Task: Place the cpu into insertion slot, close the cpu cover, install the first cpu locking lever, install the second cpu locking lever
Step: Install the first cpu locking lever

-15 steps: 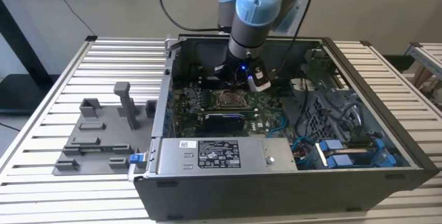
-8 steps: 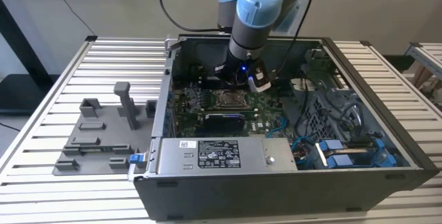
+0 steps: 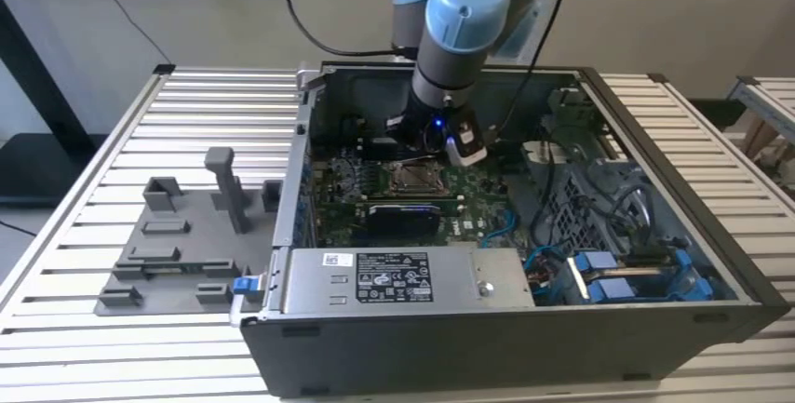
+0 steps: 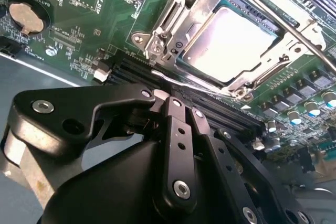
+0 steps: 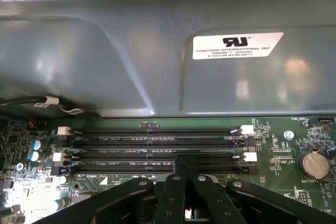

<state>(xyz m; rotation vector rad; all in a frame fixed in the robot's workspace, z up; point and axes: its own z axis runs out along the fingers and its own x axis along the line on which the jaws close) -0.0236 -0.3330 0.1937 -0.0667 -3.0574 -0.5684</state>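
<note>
the cpu, a small flat square chip with a pale silver-tan metal top, lies inside the insertion slot, the small square socket with a metallic rim on the green circuit board. the cpu cover, a thin silver metal frame plate with a square window, is down over the chip, and the chip's top shows through the window. in the second wrist view a long thin silver lever rod runs along one side of the socket, close above the frame; i cannot tell if it is locked. the black gripper has its fingers brought together, and nothing is seen between them. its tips are just beside the socket's edge, above the long black memory slots and near a thin bright metal bar at that edge; i cannot tell if they touch it. in the first wrist view the tips are low over these memory slots, with the grey metal wall of the case behind them and a round silver coin battery on the board to one side. in the exterior view the grey and light blue robot arm reaches down into the open dark grey computer case, which stands on a white slatted tabletop. at the exterior view's left of the case a flat grey fixture plate with several upright grey blocks lies on the tabletop, well apart from the gripper. blue cables lie in the case toward the exterior view's right.
</note>
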